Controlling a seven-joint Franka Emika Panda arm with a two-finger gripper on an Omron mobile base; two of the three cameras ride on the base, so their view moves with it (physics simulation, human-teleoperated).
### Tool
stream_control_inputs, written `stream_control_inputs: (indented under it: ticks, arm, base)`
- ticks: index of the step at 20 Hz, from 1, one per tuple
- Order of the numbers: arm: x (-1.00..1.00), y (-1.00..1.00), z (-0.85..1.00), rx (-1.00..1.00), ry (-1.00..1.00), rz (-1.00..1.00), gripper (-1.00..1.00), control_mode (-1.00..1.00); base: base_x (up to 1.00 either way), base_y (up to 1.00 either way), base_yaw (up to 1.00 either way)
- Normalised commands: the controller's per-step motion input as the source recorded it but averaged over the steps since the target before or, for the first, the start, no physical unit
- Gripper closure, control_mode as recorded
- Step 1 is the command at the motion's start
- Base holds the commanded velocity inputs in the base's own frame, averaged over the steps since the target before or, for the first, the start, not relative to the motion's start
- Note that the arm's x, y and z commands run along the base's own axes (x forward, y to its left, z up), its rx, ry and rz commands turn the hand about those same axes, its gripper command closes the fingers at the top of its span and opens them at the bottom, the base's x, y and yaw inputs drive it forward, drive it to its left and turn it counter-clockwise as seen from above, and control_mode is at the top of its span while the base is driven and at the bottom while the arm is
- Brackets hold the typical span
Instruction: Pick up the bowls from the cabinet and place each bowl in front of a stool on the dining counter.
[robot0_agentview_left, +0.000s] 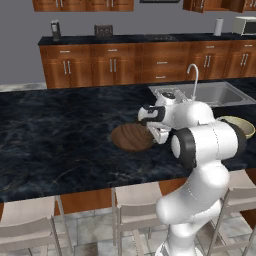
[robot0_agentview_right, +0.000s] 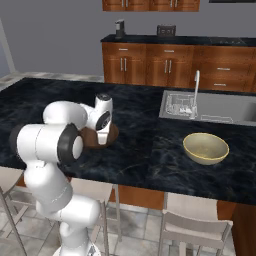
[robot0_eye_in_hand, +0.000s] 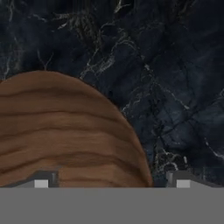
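Observation:
The dark brown wood-grained bowl (robot0_agentview_left: 131, 137) rests on the black marble dining counter (robot0_agentview_left: 60, 145), near its front edge above a stool (robot0_agentview_left: 136, 201). My gripper (robot0_agentview_left: 160, 134) hangs just over the bowl's right rim and is open. In the hand view the bowl (robot0_eye_in_hand: 65, 131) lies at the lower left, and the gripper (robot0_eye_in_hand: 111, 183) has its fingertips (robot0_eye_in_hand: 41, 181) spread wide, one on either side of the rim. The cream bowl (robot0_agentview_right: 205, 148) sits upright on the same counter (robot0_agentview_right: 145, 150) to the right, in front of the sink. The brown bowl (robot0_agentview_right: 112, 134) is partly hidden behind my hand.
A sink with a curved tap (robot0_agentview_left: 194, 75) is set into the counter behind the bowls. Stools (robot0_agentview_left: 27, 220) line the near side. Low drawer cabinets (robot0_agentview_left: 115, 65) stand on the far wall, and wall cabinets (robot0_agentview_left: 82, 5) run along the top edge.

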Motion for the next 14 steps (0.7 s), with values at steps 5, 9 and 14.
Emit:
stream_control_inputs:
  ticks: [5,9,14]
  arm:
    - [-0.49,0.0,1.0,-0.02,0.0,0.0,-1.0,-1.0]
    - [-0.94,0.0,1.0,-0.03,0.0,0.0,-1.0,-1.0]
    - [-1.0,-0.13,0.96,0.0,0.0,0.0,-1.0,-1.0]
  base:
    - [0.0,0.0,0.0]
    - [0.0,0.0,0.0]
    - [0.0,0.0,0.0]
